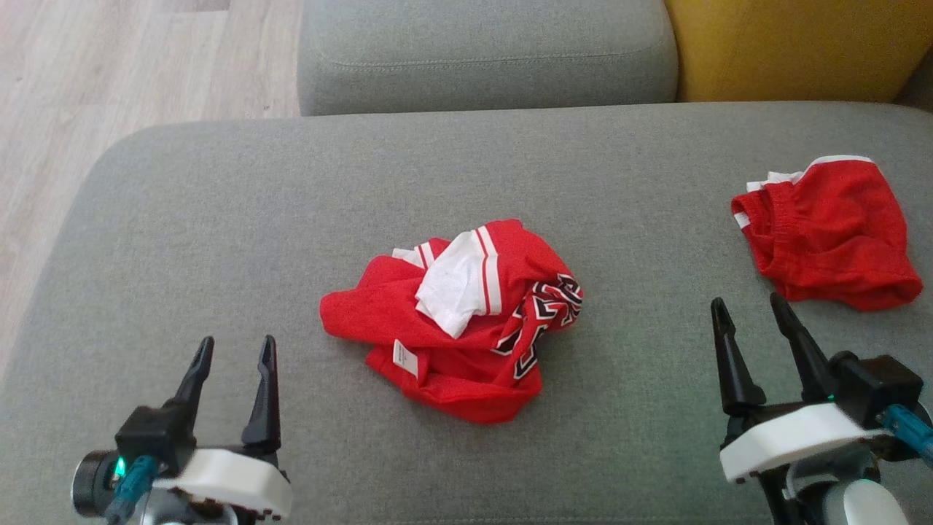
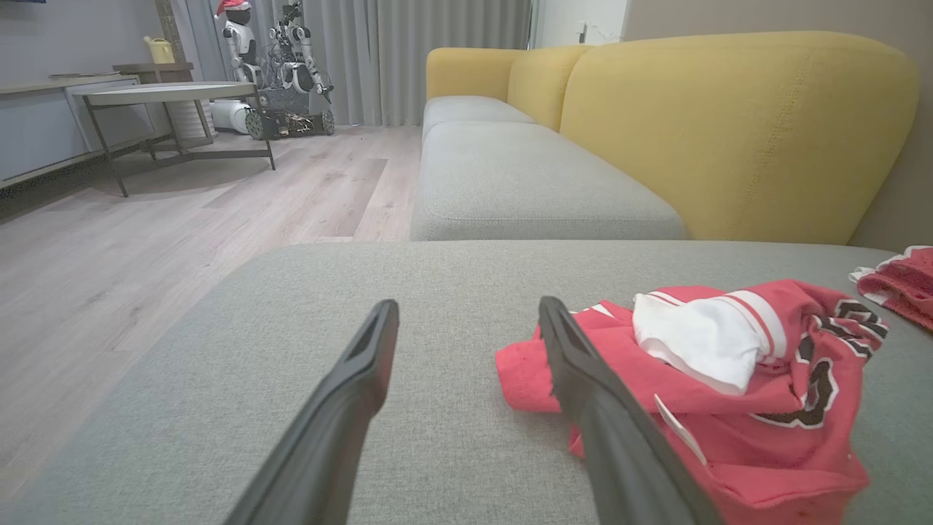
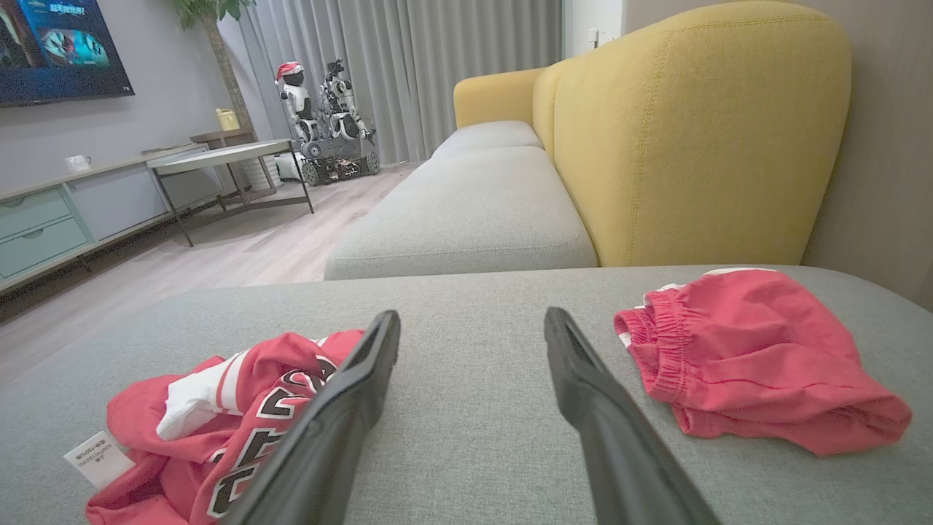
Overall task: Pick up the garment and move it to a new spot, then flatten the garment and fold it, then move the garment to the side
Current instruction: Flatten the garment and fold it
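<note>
The crumpled red jersey (image 1: 452, 328) lies in the middle of the grey cushion (image 1: 219, 219), running crosswise between two released, empty claws. The left claw (image 1: 238, 341) looks nearer, with the jersey ahead to its right. The right claw (image 1: 747, 299) stands closer to the red shorts (image 1: 831, 233).

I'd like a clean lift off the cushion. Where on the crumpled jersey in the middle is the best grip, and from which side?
Probably the raised white-lined fold atop the jersey, from above on its left, where the open left gripper is nearest: it stands proud, while the edges hug the cushion.
</note>
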